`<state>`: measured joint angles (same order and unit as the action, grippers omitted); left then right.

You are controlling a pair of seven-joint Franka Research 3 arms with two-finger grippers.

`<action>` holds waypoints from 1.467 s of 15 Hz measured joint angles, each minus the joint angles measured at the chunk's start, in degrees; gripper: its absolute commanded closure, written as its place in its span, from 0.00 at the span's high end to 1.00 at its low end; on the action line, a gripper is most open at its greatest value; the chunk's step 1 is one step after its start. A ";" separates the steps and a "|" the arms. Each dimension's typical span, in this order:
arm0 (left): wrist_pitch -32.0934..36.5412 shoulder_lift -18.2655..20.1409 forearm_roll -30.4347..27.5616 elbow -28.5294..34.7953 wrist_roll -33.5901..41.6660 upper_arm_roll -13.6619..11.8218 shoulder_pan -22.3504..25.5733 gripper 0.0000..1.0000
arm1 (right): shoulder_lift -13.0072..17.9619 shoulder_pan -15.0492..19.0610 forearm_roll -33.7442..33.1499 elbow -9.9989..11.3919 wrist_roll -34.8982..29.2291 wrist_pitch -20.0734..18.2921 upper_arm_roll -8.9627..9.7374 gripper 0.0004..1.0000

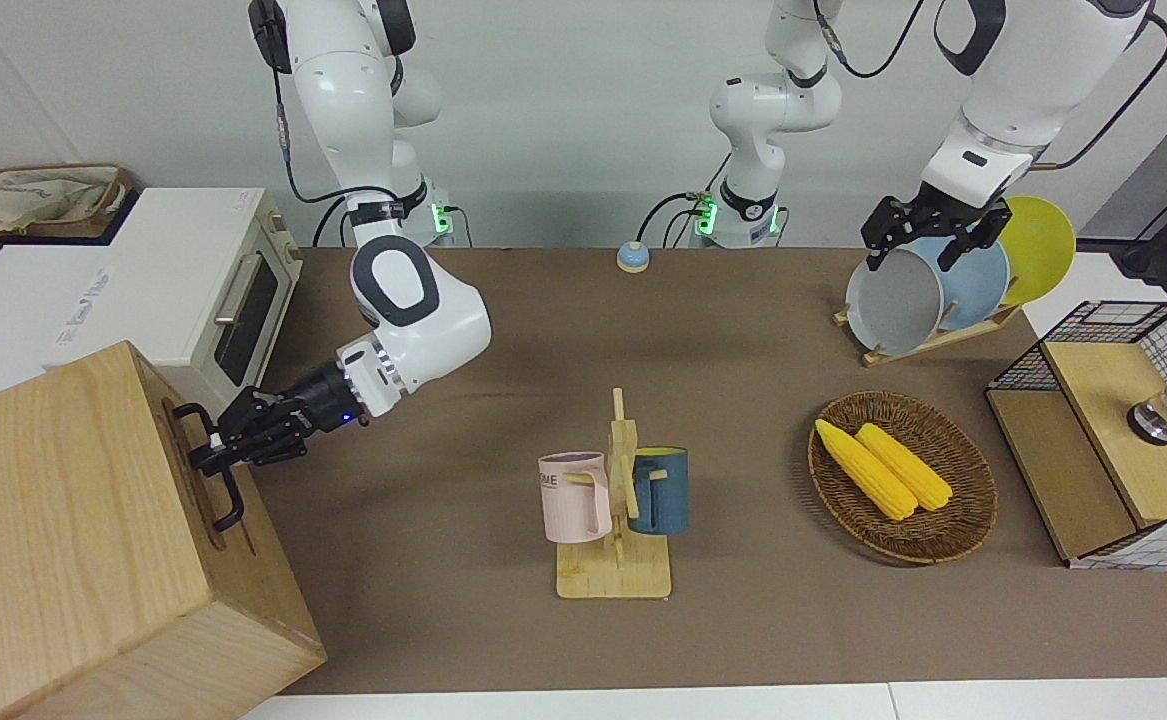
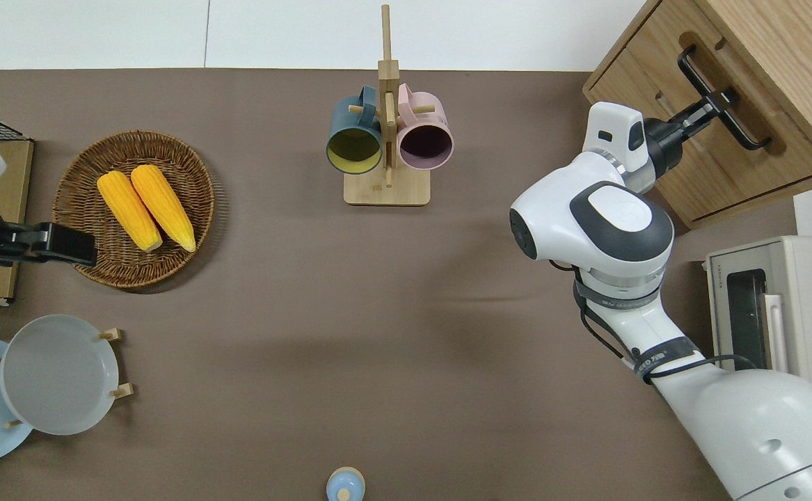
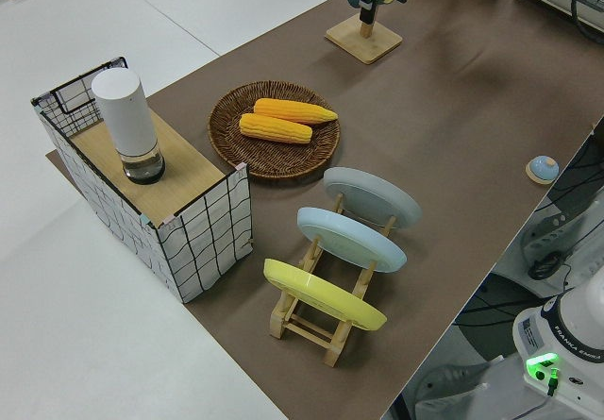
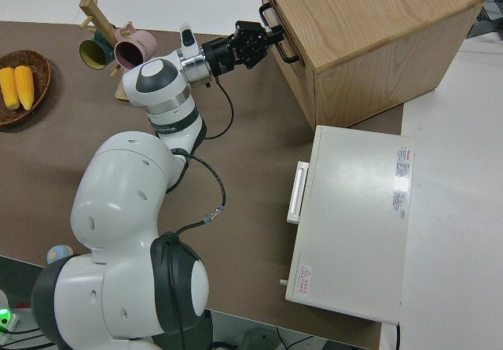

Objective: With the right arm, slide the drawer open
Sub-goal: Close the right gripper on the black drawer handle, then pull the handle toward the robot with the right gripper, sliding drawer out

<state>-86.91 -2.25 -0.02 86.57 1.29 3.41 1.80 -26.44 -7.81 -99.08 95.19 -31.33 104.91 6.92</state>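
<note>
The drawer [image 2: 760, 111] is the upper front of the pale wooden box [image 1: 63, 520] at the right arm's end of the table, and it looks closed. Its black bar handle [image 1: 228, 490] also shows in the overhead view [image 2: 698, 73]. My right gripper [image 1: 208, 455] reaches level to the box and is shut on the middle of the handle, as the overhead view [image 2: 722, 101] and the right side view [image 4: 271, 39] show. A blue light glows at its wrist. My left arm is parked, its gripper [image 1: 928, 235] empty.
A white toaster oven [image 1: 233, 290] stands beside the box, nearer to the robots. A mug rack [image 1: 615, 510] with two mugs is mid-table. A basket with corn [image 1: 903, 478], a plate rack [image 1: 933, 285] and a mesh box [image 1: 1113, 420] stand toward the left arm's end.
</note>
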 measured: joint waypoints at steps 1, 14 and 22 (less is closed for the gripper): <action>0.00 0.00 0.00 0.00 0.00 0.00 0.00 0.99 | 0.00 -0.01 0.00 0.00 -0.03 -0.01 0.00 0.00; 0.00 0.00 0.00 0.00 0.00 0.00 0.00 0.99 | -0.02 -4.62 0.98 1.29 -0.86 -6.32 0.11 0.00; 0.00 0.00 0.00 0.00 0.00 0.00 0.00 0.99 | 0.45 -12.41 6.43 1.86 0.29 -13.46 0.10 0.00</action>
<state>-86.91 -2.25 -0.02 86.57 1.29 3.41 1.80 -25.98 -20.23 -92.66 97.06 -31.05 91.45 7.02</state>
